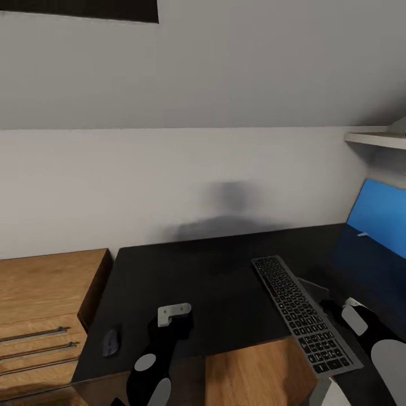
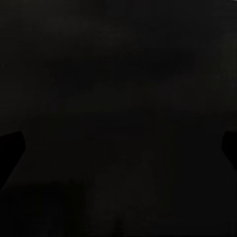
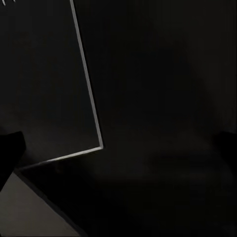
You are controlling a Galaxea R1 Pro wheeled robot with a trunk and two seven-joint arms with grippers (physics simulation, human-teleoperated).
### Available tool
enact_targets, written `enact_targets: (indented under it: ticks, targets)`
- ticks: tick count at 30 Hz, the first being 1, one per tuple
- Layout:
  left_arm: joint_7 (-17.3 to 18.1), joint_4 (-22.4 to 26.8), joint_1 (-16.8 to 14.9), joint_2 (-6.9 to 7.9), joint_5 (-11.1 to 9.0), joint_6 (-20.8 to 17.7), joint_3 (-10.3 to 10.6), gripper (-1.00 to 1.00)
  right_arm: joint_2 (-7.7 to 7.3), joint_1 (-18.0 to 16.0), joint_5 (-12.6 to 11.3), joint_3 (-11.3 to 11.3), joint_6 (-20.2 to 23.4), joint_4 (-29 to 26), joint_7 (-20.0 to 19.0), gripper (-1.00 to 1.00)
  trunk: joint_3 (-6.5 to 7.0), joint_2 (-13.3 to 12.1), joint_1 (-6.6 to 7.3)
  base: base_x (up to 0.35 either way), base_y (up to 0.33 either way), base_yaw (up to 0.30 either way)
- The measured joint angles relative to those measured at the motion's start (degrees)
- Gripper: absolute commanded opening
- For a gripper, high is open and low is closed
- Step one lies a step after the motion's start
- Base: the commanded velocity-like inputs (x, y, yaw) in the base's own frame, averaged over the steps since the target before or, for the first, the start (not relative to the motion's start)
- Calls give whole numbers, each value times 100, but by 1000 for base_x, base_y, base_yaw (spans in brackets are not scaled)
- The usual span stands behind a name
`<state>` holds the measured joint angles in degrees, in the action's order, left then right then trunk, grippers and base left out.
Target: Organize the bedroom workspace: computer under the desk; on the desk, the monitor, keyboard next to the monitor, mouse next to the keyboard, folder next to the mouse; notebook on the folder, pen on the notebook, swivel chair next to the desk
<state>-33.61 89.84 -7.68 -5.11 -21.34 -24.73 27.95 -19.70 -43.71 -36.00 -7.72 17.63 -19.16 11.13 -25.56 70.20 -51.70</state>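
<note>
The black-topped desk (image 1: 214, 270) fills the middle of the head view. The long dark-grey keyboard (image 1: 304, 313) lies slanted on its right part, its near end past the front edge. The small black mouse (image 1: 111, 341) sits at the desk's front left corner. My left gripper (image 2: 123, 136) hangs open over bare desk top, just right of the mouse. My right gripper (image 3: 118, 140) is open beside the keyboard's silver-edged corner (image 3: 98, 145). The monitor stands at the far right, its screen lit blue. The computer, pen and swivel chair are out of view.
A light-wood chest (image 1: 45, 299) with long bar handles stands against the desk's left side. A white shelf (image 1: 372, 138) juts out at the upper right. A plain wall backs the desk. Wooden floor (image 1: 242, 372) shows below the front edge.
</note>
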Motion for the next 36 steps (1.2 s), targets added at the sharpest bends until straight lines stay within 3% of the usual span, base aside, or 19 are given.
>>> enact_targets:
  ticks: [8,17,36]
  targets:
    - [0,-1,0,0,-1,-6,3,100,4,0,1,8,-15,2,-6,100,0,0,0,-136,103,0]
    - [-8,-9,0,9,-8,1,326,100,9,0,-11,8,-21,5,-7,100,0,1,-1,-154,74,0]
    - [-16,-8,1,9,-2,6,342,100,23,0,39,29,-20,-6,-58,100,0,1,0,-111,73,0]
